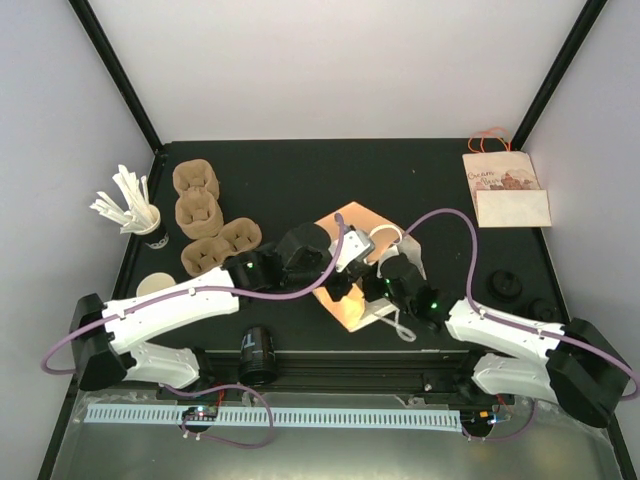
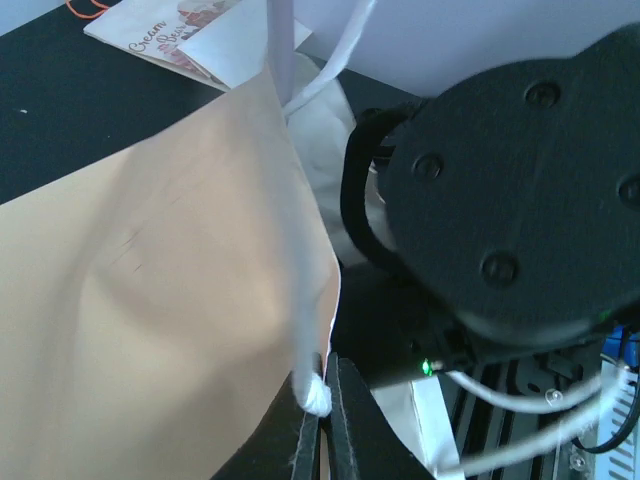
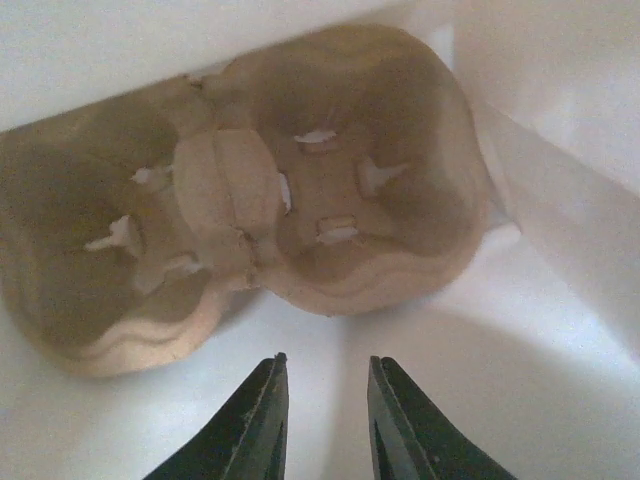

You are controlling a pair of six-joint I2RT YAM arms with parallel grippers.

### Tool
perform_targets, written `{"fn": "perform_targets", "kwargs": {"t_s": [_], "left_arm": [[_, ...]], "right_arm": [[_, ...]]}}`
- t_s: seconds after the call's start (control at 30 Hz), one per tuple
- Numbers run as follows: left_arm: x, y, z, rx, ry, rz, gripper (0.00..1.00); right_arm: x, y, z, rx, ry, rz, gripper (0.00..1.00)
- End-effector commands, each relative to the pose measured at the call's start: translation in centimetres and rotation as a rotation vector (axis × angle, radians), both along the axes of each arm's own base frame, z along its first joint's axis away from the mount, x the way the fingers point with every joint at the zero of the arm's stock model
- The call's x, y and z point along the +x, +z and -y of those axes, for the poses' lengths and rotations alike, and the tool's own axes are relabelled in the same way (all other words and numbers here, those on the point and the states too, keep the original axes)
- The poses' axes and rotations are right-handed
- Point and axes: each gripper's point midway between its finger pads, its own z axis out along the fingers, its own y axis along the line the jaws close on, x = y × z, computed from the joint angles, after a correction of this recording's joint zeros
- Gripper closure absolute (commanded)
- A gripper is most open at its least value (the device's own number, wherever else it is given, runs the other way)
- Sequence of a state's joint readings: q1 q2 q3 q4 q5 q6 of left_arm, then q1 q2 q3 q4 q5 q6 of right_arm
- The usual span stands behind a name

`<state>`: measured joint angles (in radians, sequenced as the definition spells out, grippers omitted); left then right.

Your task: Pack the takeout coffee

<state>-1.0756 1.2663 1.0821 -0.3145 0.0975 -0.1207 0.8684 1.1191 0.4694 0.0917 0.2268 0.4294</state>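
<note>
A tan paper bag (image 1: pixel 352 228) with a white inside lies at the table's middle. My left gripper (image 1: pixel 337 285) is shut on the bag's white rope handle (image 2: pixel 316 392), with the bag's tan side (image 2: pixel 150 300) beside it. My right gripper (image 3: pixel 325 400) is open and empty inside the bag, just short of a brown pulp cup carrier (image 3: pixel 300 200) that lies on the white bag floor. In the top view the right wrist (image 1: pixel 398 272) reaches into the bag's mouth. A black cup (image 1: pixel 257 352) lies at the front edge.
Two more pulp carriers (image 1: pixel 198 213) sit at the back left, beside a cup of white stirrers (image 1: pixel 140 212) and a round lid (image 1: pixel 155 287). Black lids (image 1: pixel 505 287) lie at the right. A printed paper bag (image 1: pixel 505 190) lies at the back right.
</note>
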Motion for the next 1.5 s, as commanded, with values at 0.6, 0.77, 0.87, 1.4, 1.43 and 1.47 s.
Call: {"fn": "perform_targets", "kwargs": {"t_s": [0.6, 0.77, 0.87, 1.4, 1.43, 1.47], "left_arm": [[-1.7, 3.3, 0.2, 0.037, -0.174, 0.218, 0.98], [-2.4, 1.4, -1.8, 0.068, -0.18, 0.251, 0.98], [-3.0, 0.8, -2.1, 0.064, -0.214, 0.279, 0.98], [-6.0, 3.6, -2.6, -0.02, -0.363, 0.355, 0.98], [-6.1, 3.7, -2.6, -0.028, -0.368, 0.354, 0.98], [-6.2, 3.9, -2.6, -0.035, -0.37, 0.354, 0.98]], "right_arm": [[-0.3, -0.3, 0.8, -0.23, 0.074, 0.082, 0.64], [-1.6, 0.4, 0.9, -0.274, 0.095, 0.161, 0.55], [-2.5, 0.9, -0.2, -0.293, 0.135, 0.216, 0.5], [-1.9, 1.7, -3.1, -0.204, 0.153, 0.297, 0.46], [-1.8, 1.2, -3.2, -0.223, 0.153, 0.28, 0.47], [-1.6, 0.7, -3.1, -0.242, 0.136, 0.262, 0.48]]}}
